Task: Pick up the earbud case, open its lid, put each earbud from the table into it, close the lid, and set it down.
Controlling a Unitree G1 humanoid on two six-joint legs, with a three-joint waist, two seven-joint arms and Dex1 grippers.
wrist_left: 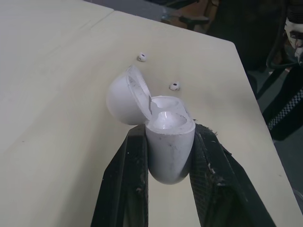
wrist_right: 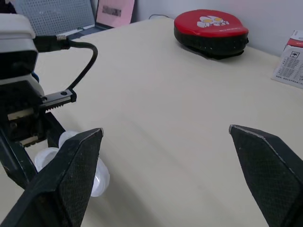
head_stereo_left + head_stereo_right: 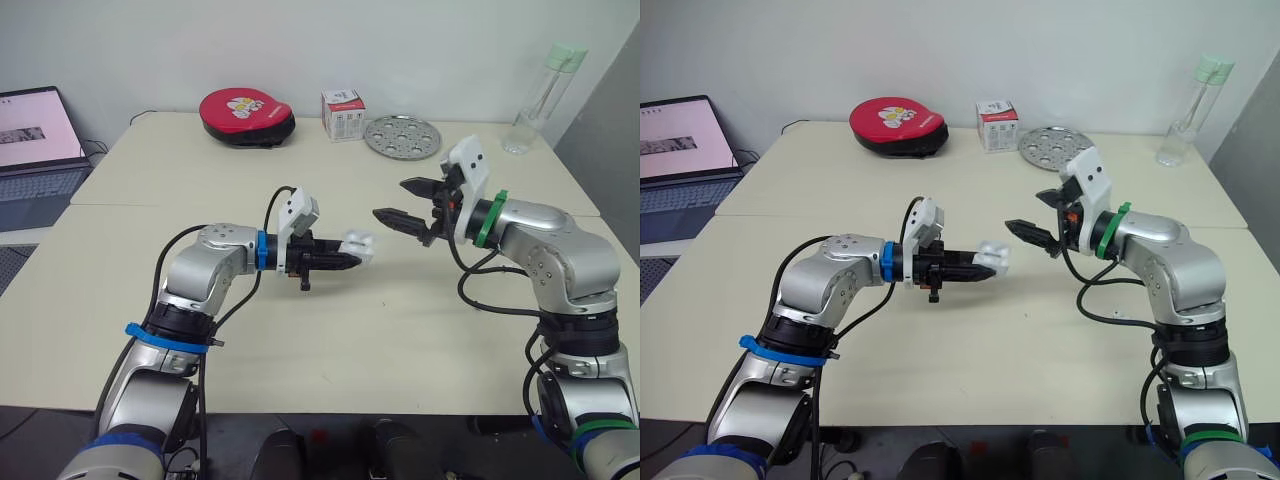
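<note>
The left gripper [image 3: 345, 262] is clamped on the case [image 1: 168, 151]. Its 2 black fingers [image 1: 124, 175] press the white body from either side, low on its rounded base. The lid [image 1: 120, 97] is hinged open and tipped back to one side, so the moulded hollow inside shows. The left forearm reaches inward from the robot's left, roughly level. It holds the case in the air above the table [image 3: 300, 340], pointing it toward the right gripper [image 3: 392, 200].

The right gripper is spread wide and touches nothing. Its 2 fingers [image 3: 420, 187] point at the case from the robot's right, one tip higher than the other, with a gap between them and the case. The right forearm is bent across the table with the wrist held a little higher than the left one.

2 earbuds [image 1: 141, 57] [image 1: 174, 86] lie on the table past the case, apart from each other and clear of it.

Along the far edge sit a red round pouch [image 3: 246, 116], a small box [image 3: 343, 114] and a perforated metal disc [image 3: 401, 136]. A clear bottle [image 3: 540, 95] stands toward the far right. An open laptop [image 3: 35, 150] sits off to the left.
</note>
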